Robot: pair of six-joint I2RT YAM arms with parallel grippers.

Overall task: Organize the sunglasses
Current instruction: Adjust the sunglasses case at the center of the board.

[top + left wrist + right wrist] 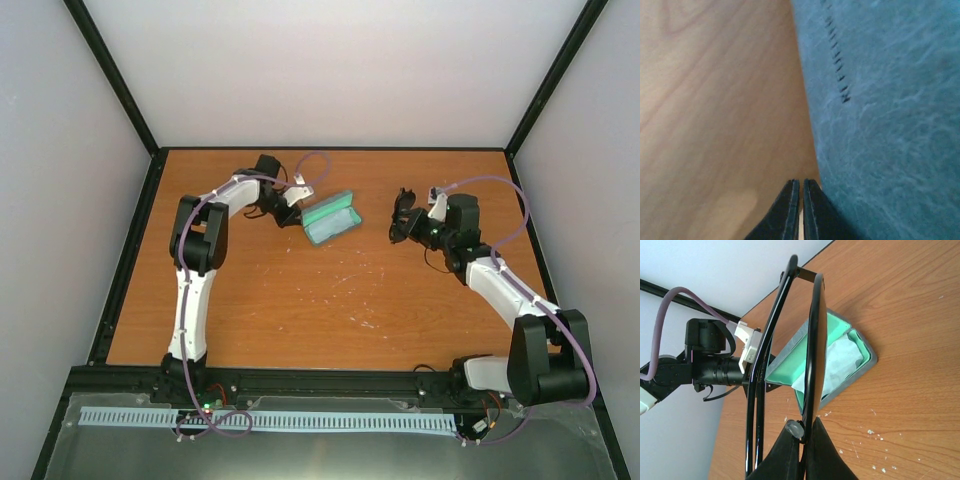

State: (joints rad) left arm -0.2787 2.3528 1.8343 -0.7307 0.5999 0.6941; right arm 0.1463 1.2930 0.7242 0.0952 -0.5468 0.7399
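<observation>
The sunglasses (816,330), with a thin black wire frame and dark lenses, are folded and stand edge-on in the right wrist view. My right gripper (802,432) is shut on them by a clear nose pad and holds them above the table (300,300). From above, the sunglasses (403,208) hang right of the open grey-blue case (332,218). The case (790,365) has a green inside, and a light-blue cloth (840,357) lies in it. My left gripper (801,187) is shut, its tips on the wood against the case's outer wall (880,125). From above, the left gripper (297,210) sits at the case's left end.
The left arm's wrist (715,367) sits beside the open case. Small white specks (365,310) dot the middle of the wooden table. A black frame rail (130,250) borders the table on the left, and white walls close it in.
</observation>
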